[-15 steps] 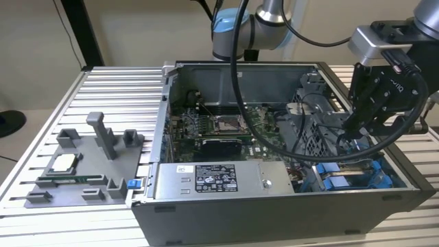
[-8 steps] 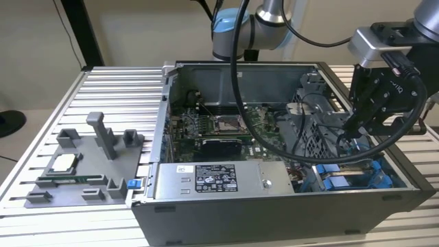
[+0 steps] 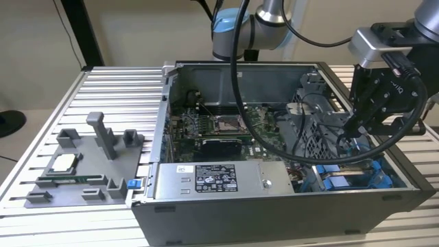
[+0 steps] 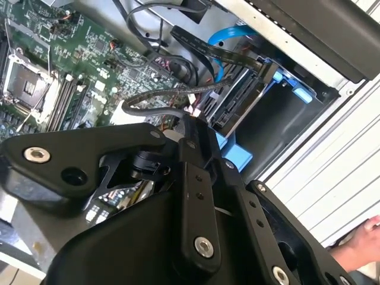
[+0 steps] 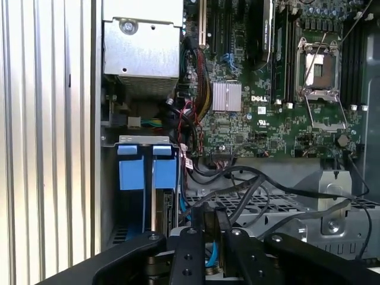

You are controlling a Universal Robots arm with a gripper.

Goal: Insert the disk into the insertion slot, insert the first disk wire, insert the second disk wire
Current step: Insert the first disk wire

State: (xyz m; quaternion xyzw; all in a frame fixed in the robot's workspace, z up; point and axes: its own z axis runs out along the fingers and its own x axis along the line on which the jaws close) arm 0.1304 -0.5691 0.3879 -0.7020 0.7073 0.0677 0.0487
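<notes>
The disk (image 4: 236, 105) sits inside the insertion slot (image 4: 300, 116), with its blue carrier (image 4: 286, 83) showing along its edge. In the exterior view the slot (image 3: 381, 174) is at the near right corner of the open computer case. My gripper (image 3: 353, 127) hangs just above that corner. In both wrist views the fingers meet in a point, and the gripper (image 4: 191, 122) (image 5: 206, 217) is shut on the end of a thin black disk wire (image 4: 151, 108). A flat black wire (image 4: 217, 52) runs to the disk's end. Blue tabs (image 5: 142, 172) mark the slot beside the case wall.
A silver labelled power-supply box (image 3: 213, 180) lies along the case front. A perforated grey cage (image 3: 312, 136) stands beside the slot, under loose cables. The motherboard (image 5: 279, 95) fills the case floor. A grey fixture (image 3: 82, 170) lies on the ribbed table. A hand (image 4: 363, 237) shows outside the case.
</notes>
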